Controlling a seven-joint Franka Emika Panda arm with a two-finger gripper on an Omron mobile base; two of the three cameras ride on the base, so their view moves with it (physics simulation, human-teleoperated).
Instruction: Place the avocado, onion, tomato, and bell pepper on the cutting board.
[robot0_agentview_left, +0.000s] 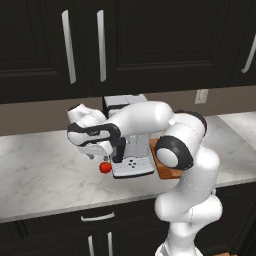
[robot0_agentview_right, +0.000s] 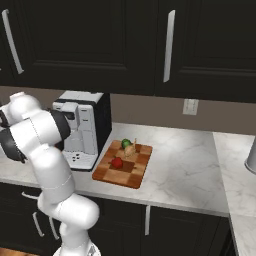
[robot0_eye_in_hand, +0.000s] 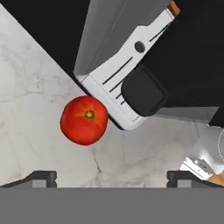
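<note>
Red ball: the tomato (robot0_eye_in_hand: 83, 120) sits on the marble counter (robot0_agentview_left: 45, 165), right up against the front corner of the coffee machine (robot0_agentview_left: 131, 160). It is not on the board yet.
Claw: the gripper (robot0_eye_in_hand: 112, 177) hangs over the tomato with its jaws wide apart and nothing in them. The two dark tips show at the bottom of the hand view, one on each side.
Step now: I think this is the grab for the tomato, the last one to move.
How to do it well: the tomato is off to one side between the tips, not in the middle. I would slide the claw over until the tomato sits right between them, then go straight down.
Watch out: the machine is touching the tomato on one side. One tip has to fit there without bumping the machine. The tomato is smooth and round, so it could roll away if one tip hits it first. Squeeze around its fat middle.
Board: the cutting board (robot0_agentview_right: 106, 173) lies on the other side of the machine.
On the board: the avocado (robot0_agentview_right: 126, 143) at the back, the onion (robot0_agentview_right: 130, 149) just beside it, and the pepper (robot0_agentview_right: 117, 162) nearer the front.
Room left: the board has bare wood at the front, enough for the tomato, I think.
</note>
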